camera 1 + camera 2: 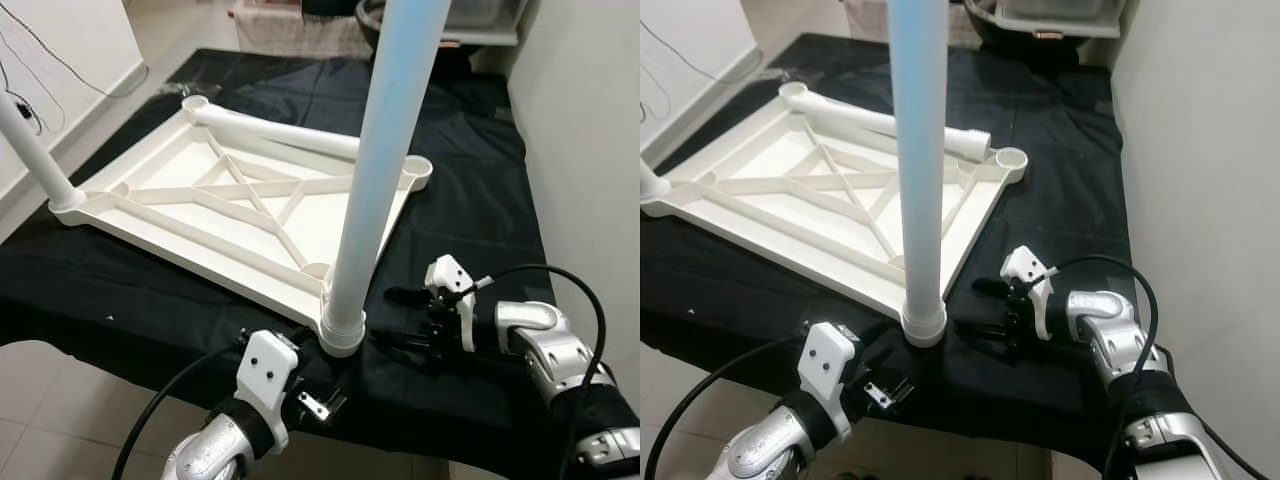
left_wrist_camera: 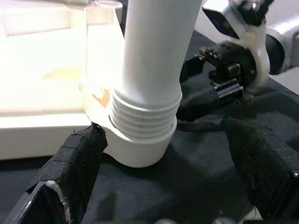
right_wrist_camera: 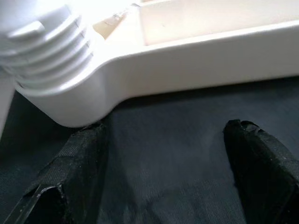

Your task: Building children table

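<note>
A white plastic table top [image 1: 170,170] lies upside down on a black cloth. One white leg [image 1: 385,150] stands upright, its threaded end in the near corner socket [image 1: 342,335]. A second leg [image 1: 30,150] stands in the left corner. A third leg [image 1: 280,132] lies loose along the far side. The far right socket [image 1: 418,170] is empty. My left gripper [image 2: 163,140] is open just in front of the near socket, one finger on each side, not touching the leg. My right gripper [image 1: 385,318] is open, low over the cloth just right of that socket, pointing at it.
The black cloth [image 1: 470,200] covers a low surface whose front edge runs right by my arms. A pale wall [image 1: 590,130] stands close on the right. Tiled floor [image 1: 40,400] and cables lie to the left. A dark bowl [image 1: 372,20] and a box stand at the back.
</note>
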Robot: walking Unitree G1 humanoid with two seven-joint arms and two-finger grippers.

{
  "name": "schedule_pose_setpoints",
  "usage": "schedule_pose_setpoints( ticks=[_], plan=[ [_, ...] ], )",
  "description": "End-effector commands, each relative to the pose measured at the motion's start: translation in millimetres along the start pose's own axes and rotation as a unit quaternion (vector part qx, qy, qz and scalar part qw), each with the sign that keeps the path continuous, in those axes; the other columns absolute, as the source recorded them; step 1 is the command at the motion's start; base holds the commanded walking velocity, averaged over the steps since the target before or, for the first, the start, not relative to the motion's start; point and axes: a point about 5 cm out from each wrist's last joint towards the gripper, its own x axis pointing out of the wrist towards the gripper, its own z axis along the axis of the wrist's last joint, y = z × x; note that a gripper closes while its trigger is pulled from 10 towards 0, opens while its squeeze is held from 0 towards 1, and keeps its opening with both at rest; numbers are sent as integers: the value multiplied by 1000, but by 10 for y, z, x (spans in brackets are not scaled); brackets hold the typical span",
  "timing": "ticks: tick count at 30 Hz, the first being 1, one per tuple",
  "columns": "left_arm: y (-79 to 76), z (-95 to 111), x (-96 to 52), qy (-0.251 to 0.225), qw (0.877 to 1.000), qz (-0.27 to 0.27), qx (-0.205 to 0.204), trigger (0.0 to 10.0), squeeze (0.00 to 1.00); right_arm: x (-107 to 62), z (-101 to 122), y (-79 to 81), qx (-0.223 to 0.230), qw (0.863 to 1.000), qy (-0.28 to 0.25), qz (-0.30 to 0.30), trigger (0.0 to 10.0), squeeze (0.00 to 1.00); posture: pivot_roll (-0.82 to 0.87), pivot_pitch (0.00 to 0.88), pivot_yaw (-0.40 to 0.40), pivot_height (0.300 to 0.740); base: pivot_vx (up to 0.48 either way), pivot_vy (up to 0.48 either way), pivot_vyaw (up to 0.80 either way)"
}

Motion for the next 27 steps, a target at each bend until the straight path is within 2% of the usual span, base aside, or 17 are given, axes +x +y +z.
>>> schedule_pose_setpoints(
  ticks=[1,5,8,11,15,19,22,25,26,27],
  plan=[
    [43,-62,-23,9,1000,10,6,10000,0,-83,-90,16,9,1000,8,-19,10000,0,64,79,-31,740,0,0,0],
    [53,-76,-27,10,1000,13,11,10000,0,-130,-112,30,15,1000,4,-27,10000,0,58,63,-27,740,0,0,0],
    [72,-127,-22,13,1000,16,12,10000,0,-274,-162,46,49,998,-17,-31,10000,0,52,39,-20,740,0,0,0],
    [74,-152,-18,14,1000,17,11,10000,0,-333,-117,40,64,997,-42,-26,10000,0,49,32,-21,740,0,0,0],
    [73,-177,-9,13,1000,16,7,10000,0,-374,20,96,83,993,-78,34,10000,0,49,31,-19,740,0,0,0],
    [71,-180,-7,12,1000,16,6,10000,0,-368,74,128,78,992,-82,62,10000,0,52,30,-22,740,0,0,0],
    [77,-193,-20,13,1000,17,8,10000,0,-328,197,174,55,989,-95,104,10000,0,64,30,-26,740,0,0,0],
    [80,-194,-23,12,1000,18,8,10000,0,-318,233,180,53,987,-98,112,10000,0,64,31,-27,740,0,0,0],
    [80,-196,-27,13,1000,18,8,10000,0,-288,294,163,48,987,-109,109,10000,1000,64,37,-27,740,0,0,0],
    [80,-196,-29,12,1000,18,8,10000,0,-256,351,150,41,987,-115,105,10000,1000,68,44,-28,740,0,0,0]
  ],
)
